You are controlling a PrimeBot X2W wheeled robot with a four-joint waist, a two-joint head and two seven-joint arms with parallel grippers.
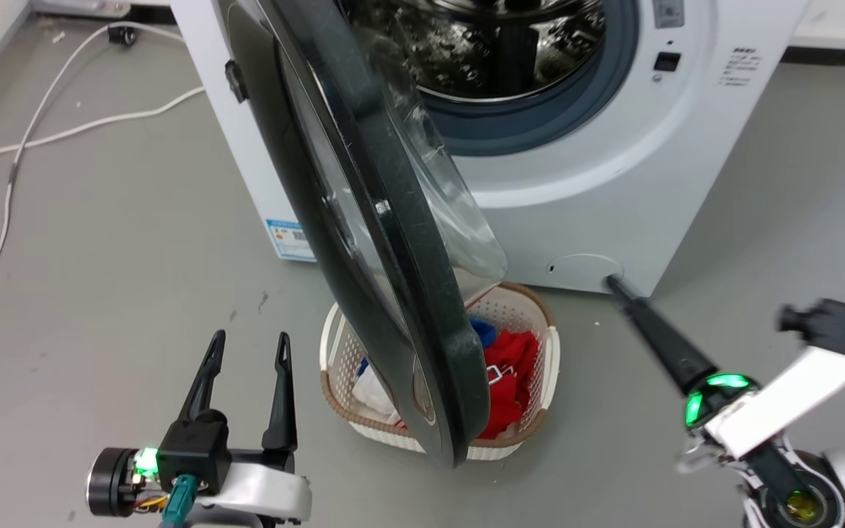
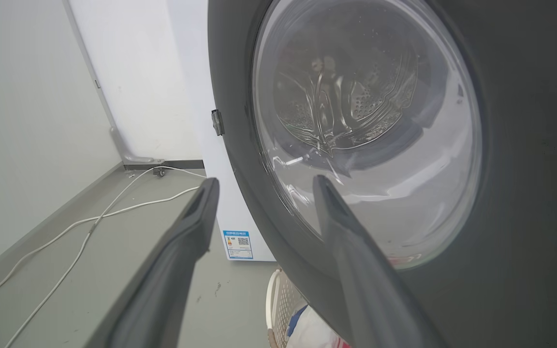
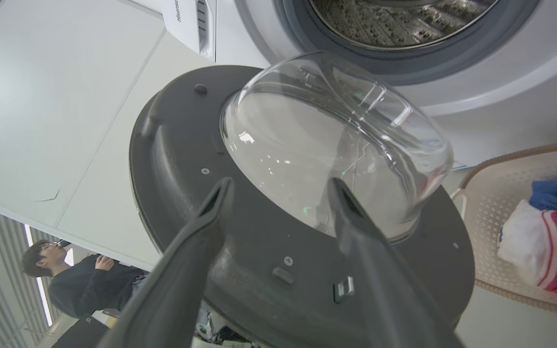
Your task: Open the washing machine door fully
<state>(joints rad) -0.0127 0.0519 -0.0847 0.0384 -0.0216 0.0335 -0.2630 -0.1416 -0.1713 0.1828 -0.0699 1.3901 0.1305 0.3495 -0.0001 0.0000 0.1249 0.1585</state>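
The washing machine (image 1: 613,183) is white, and its steel drum (image 1: 496,44) lies exposed. The washing machine door (image 1: 393,242), glossy black with a clear bulging window, stands swung out, edge-on to the head camera. My left gripper (image 1: 250,336) is open on the door's outer side, apart from it. In the left wrist view the door's outer face (image 2: 525,193) looms just beyond the left gripper (image 2: 264,180). My right gripper (image 1: 613,280) is open on the inner side, its tip before the machine's low round cap. The right wrist view shows the right gripper (image 3: 281,180) facing the door's inner face (image 3: 177,159).
A white laundry basket (image 1: 518,308) with red, blue and white clothes sits on the floor under the door's lower edge. White cables (image 1: 26,139) trail over the grey floor at left, near the wall. A person (image 3: 85,280) stands in the background.
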